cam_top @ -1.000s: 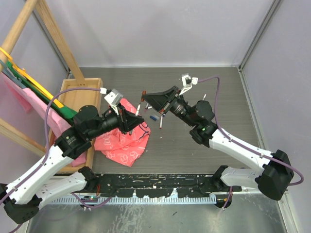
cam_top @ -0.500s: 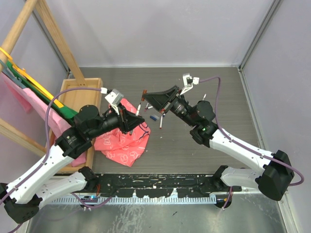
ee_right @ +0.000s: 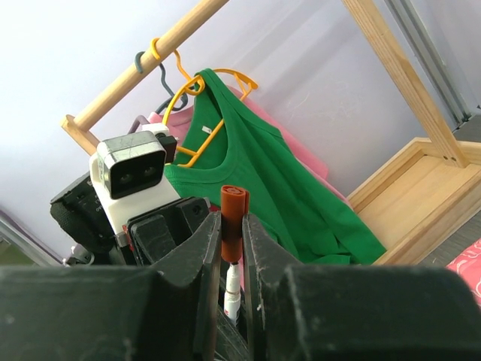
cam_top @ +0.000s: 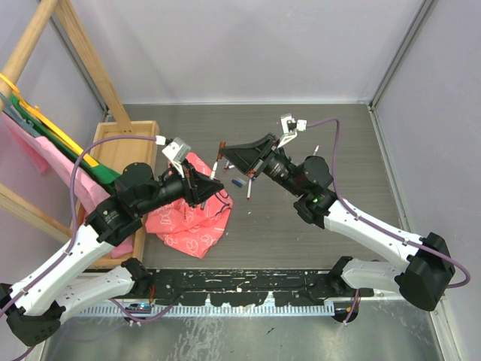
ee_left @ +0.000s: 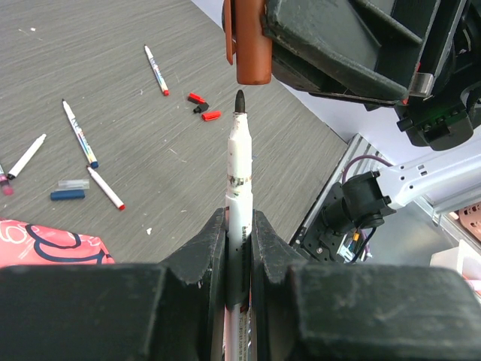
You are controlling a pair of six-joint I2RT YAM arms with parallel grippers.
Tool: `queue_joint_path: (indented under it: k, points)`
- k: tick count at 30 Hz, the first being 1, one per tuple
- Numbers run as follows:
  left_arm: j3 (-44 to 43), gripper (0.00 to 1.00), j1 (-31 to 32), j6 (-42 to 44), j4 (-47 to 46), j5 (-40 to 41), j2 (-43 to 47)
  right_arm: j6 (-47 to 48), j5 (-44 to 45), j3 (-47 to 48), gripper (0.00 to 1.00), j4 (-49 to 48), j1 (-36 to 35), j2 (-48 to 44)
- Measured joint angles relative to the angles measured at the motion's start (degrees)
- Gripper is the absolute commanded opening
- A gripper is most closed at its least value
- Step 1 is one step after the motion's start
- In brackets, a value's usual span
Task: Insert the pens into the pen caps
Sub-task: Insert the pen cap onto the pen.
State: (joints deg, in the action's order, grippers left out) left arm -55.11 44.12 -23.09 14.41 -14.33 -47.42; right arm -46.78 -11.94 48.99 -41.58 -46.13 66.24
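Two robot arms meet in mid-air above a dark grey counter (ee_left: pixel 90 45), seen from above and from a camera on each wrist. The left tool (ee_left: pixel 239 226) is closed to a narrow gap around a white pen (ee_left: pixel 239 165), gripping the barrel between both dark fingers so that the pen stands up out of the tool with its dark tip uppermost. The right tool (ee_right: pixel 231 241) is likewise nearly closed, pinching a reddish-brown cap (ee_left: pixel 250 45) between its fingers with the cap's open end facing the pen. In the left wrist view the pen's tip sits just below the cap's mouth and roughly in line with it, with a small gap between them. In the right wrist view the cap stands between the fingers, and the white barrel shows directly below it. On the counter under the arms lie five loose pens (ee_left: pixel 80 134), spread apart at different angles. Near them are two small red caps (ee_left: pixel 211 115) with a black cap (ee_left: pixel 201 108) between them, and a blue cap (ee_left: pixel 68 194) beside one pen. A pink patterned cloth (cam_top: pixel 192 218) lies crumpled under the left arm. Behind the left arm, a green shirt (ee_right: pixel 263 180) hangs on a wooden rack.
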Motion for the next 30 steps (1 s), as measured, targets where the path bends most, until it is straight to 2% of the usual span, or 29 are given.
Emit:
queue_joint_path:
  k: [30]
  points:
    - [0.00, 0.00, 0.00, -0.07, 0.11, 0.20, -0.24, -1.77, -2.16, -0.04, 0.00, -0.79, 0.00, 1.31]
